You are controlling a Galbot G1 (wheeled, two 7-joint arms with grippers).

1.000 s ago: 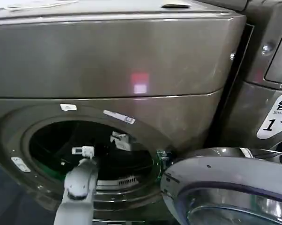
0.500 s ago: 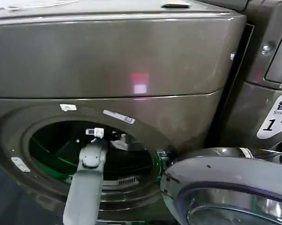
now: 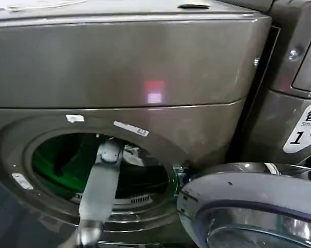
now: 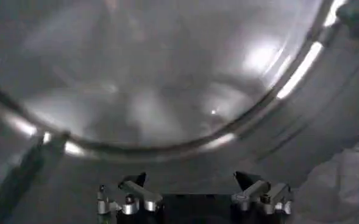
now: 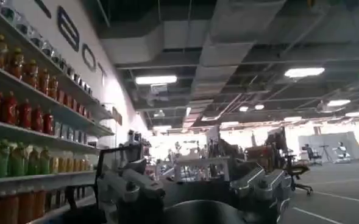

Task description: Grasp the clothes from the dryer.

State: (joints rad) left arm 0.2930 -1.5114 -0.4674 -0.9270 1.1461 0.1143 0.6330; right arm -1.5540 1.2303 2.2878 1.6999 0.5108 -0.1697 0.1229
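We see our left arm [image 3: 99, 191] reaching from the near side up through the round porthole of the dryer [image 3: 124, 67], its far end inside the dark drum. In the head view the wrist hides the left end effector, but our left wrist camera shows it [image 4: 194, 185] with its two fingers set wide apart and nothing between them, facing the shiny curved wall of the drum [image 4: 155, 73].

The clothes [image 3: 134, 155] lie inside the drum as a small pale crumpled bundle, just to the right of our left arm in the head view. In the left wrist view the same white wrinkled fabric [image 4: 344, 189] sits beside the open fingers, off to one side and not touching them.

The dryer's round glass door [image 3: 253, 212] hangs open at the near right, with a sticker bearing the number 1 [image 3: 304, 129] on the machine to the far right.

Our right end effector [image 5: 197, 182] is held away from the dryer, fingers spread wide and empty, facing a room with shelves of bottles [image 5: 21, 115].
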